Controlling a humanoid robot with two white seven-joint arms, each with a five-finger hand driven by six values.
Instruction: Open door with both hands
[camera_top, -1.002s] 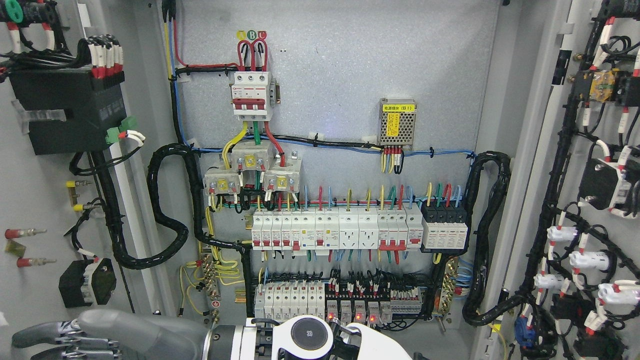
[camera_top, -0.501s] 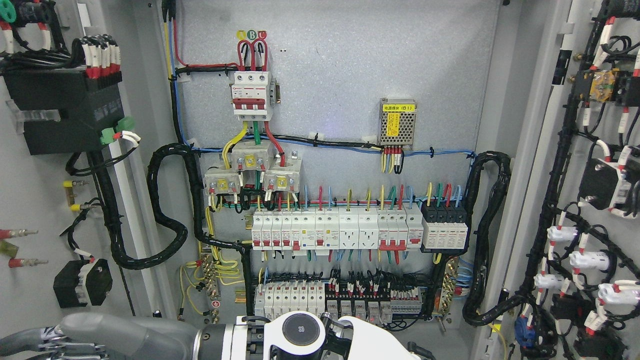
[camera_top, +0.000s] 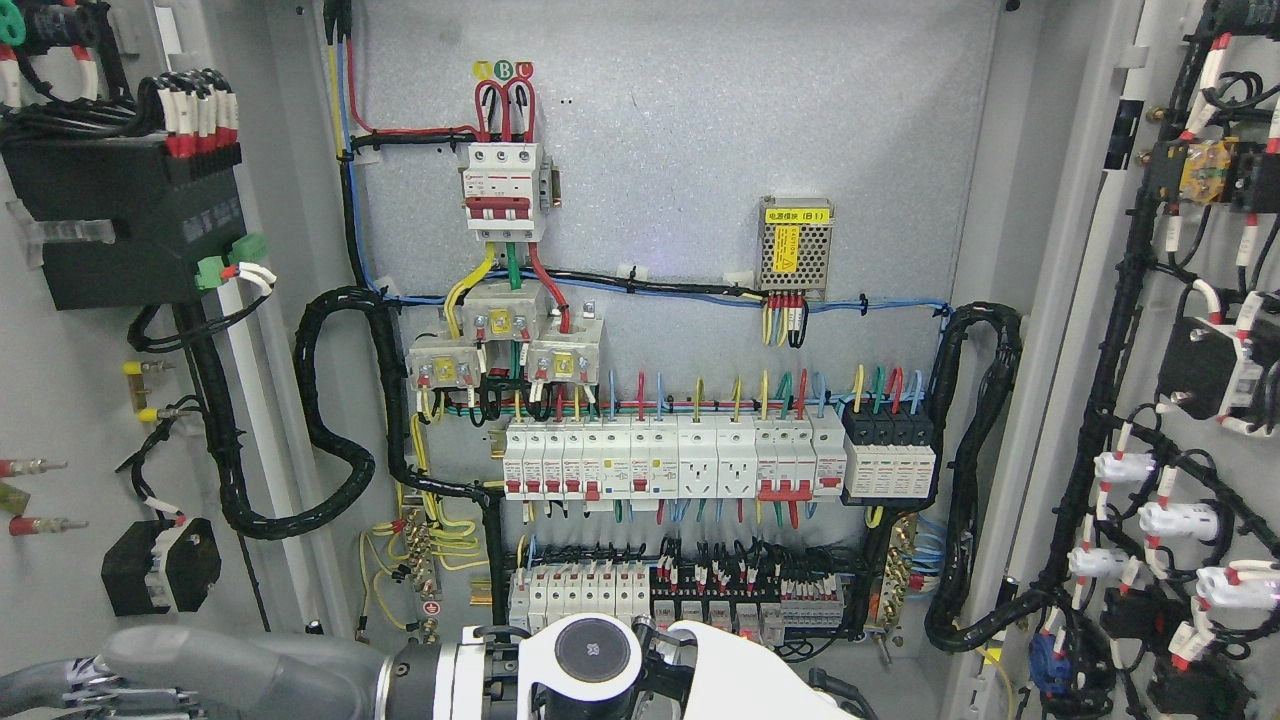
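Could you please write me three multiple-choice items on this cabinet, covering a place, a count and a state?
1. Where is the yellow-labelled box?
A. right of the breaker
B. below the breaker
C. on the left door

2. How many round markers sit above the breaker?
A. one
B. three
C. five

3. How do the doors stand?
A. both shut
B. one open
C. both open

Answers:
1 A: the box hangs on the back panel to the right of the breaker.
2 B: the markers are yellow, green and red.
3 C: the left door and right door show their wired inner faces, with the right hand low by the left one.
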